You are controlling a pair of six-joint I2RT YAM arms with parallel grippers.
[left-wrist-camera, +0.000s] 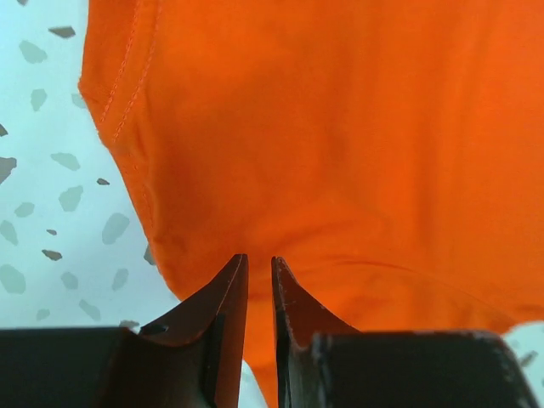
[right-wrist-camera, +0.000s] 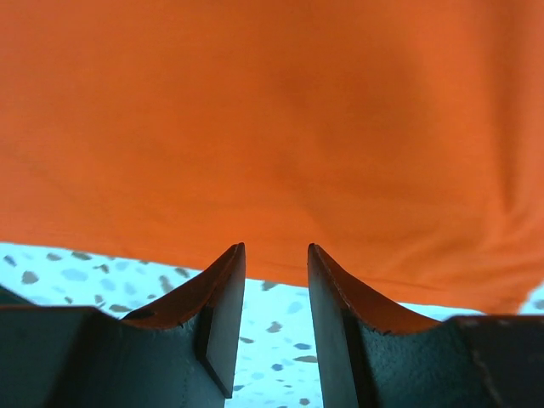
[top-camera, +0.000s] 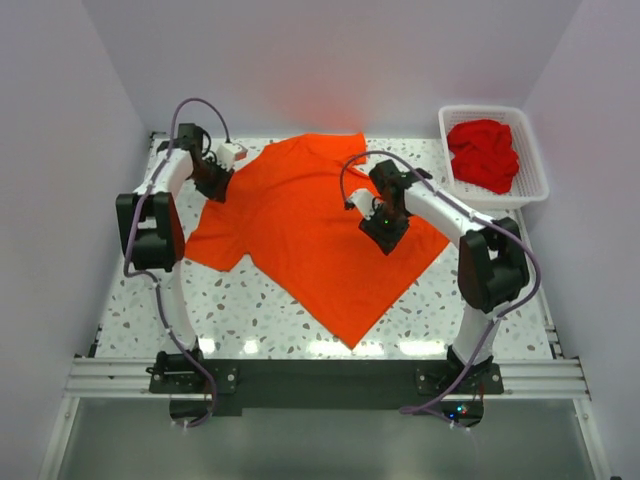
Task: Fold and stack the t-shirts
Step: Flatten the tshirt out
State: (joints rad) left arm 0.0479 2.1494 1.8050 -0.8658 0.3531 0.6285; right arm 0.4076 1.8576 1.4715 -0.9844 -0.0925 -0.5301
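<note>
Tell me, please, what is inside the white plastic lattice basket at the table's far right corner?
A crumpled heap of deep red cloth fills much of the white plastic lattice basket. How many garments it holds cannot be told, and the basket floor beneath it is covered.

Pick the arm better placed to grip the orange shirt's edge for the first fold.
Left, probably. The left gripper sits over a hemmed edge of the orange shirt, jaws nearly together with cloth at their tips. The right gripper hangs open at another edge, only table between its fingers.
</note>
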